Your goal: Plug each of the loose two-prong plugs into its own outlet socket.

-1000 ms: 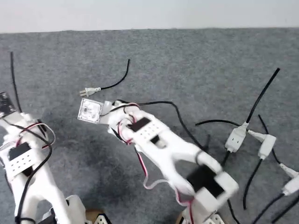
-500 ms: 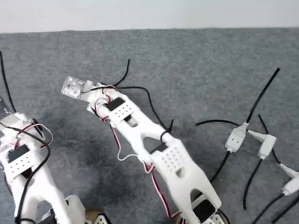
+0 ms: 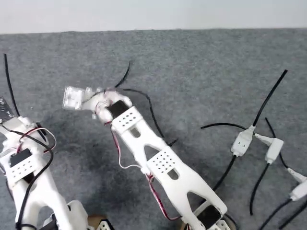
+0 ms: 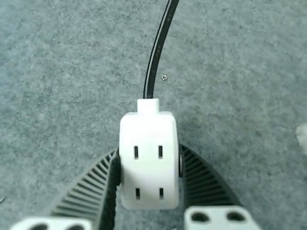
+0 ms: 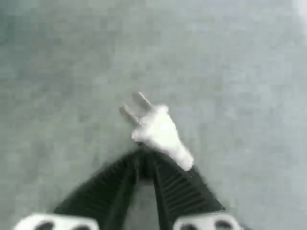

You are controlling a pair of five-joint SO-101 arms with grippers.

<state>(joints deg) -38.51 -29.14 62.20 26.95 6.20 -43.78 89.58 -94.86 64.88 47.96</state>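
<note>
In the left wrist view my left gripper (image 4: 148,160) is shut on a white outlet socket block (image 4: 147,139), slots facing up, its black cord (image 4: 158,48) running away over the grey carpet. In the right wrist view my right gripper (image 5: 146,160) is shut beside a white two-prong plug (image 5: 156,127), whose prongs point away from the fingers just above the carpet. From above, the right arm stretches across to the far left, its gripper (image 3: 84,98) covering the plug, whose cord (image 3: 125,74) trails off behind. The left arm (image 3: 21,163) stands at the left edge.
At the right lie another white socket block (image 3: 241,141), a white plug (image 3: 273,148) beside it and a further white piece (image 3: 300,189), all on black cords crossing the carpet. A pale wall borders the far edge.
My right arm has swung out to the far left, over where the plug lay, and its gripper is now shut beside that plug. The left arm has barely shifted.
</note>
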